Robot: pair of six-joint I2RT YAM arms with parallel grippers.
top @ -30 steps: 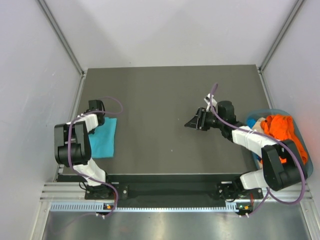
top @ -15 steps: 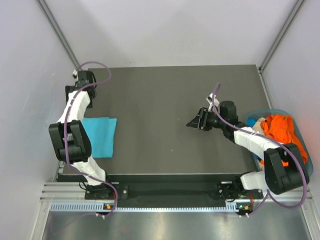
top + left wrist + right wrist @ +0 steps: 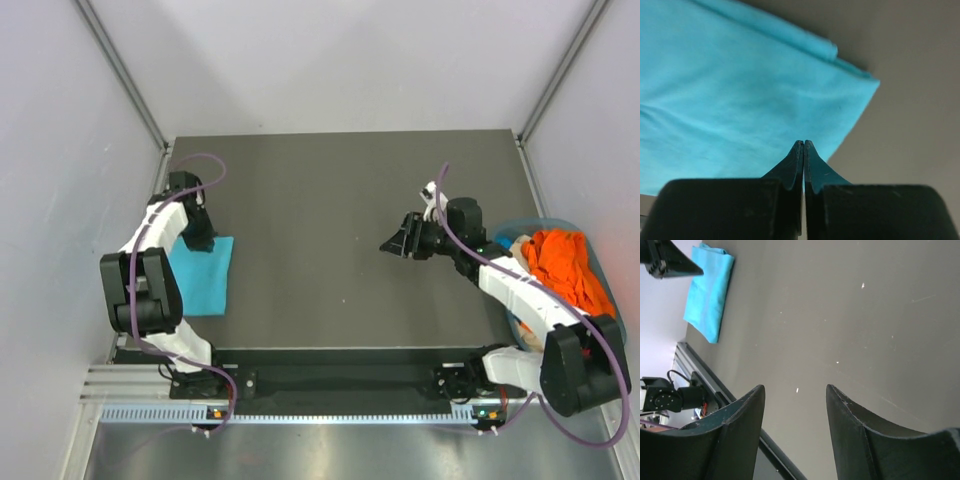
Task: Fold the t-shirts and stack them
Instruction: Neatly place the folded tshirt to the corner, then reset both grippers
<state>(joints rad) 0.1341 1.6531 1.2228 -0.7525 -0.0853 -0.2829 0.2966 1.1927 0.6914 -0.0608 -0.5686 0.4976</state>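
Looking down on a turquoise t-shirt lying folded flat on the dark table, close against the left edge and nearer the front-left corner than the far-left one. Showing as a neat rectangle from above, its long sides running along that left edge. Showing a thicker, layered fold along one side in the left wrist view, with one squared corner of the cloth ending on the table top.

Hanging over the far edge of that shirt with the left gripper, fingers pressed fully together and pinching nothing that can be seen. Pointing the tips down toward the cloth close to its corner; not being able to tell whether the tips are touching the fabric or sitting just above it.

Holding the right gripper over the right half of the table, about midway between the front and far edges, aiming toward the left side. Keeping its fingers spread apart and gripping nothing, with only table top showing between them in the right wrist view, and the folded shirt lying well apart at the far side of that picture.

Sitting just off the right edge of the table, a blue-grey basket carrying a bunched-up orange t-shirt.
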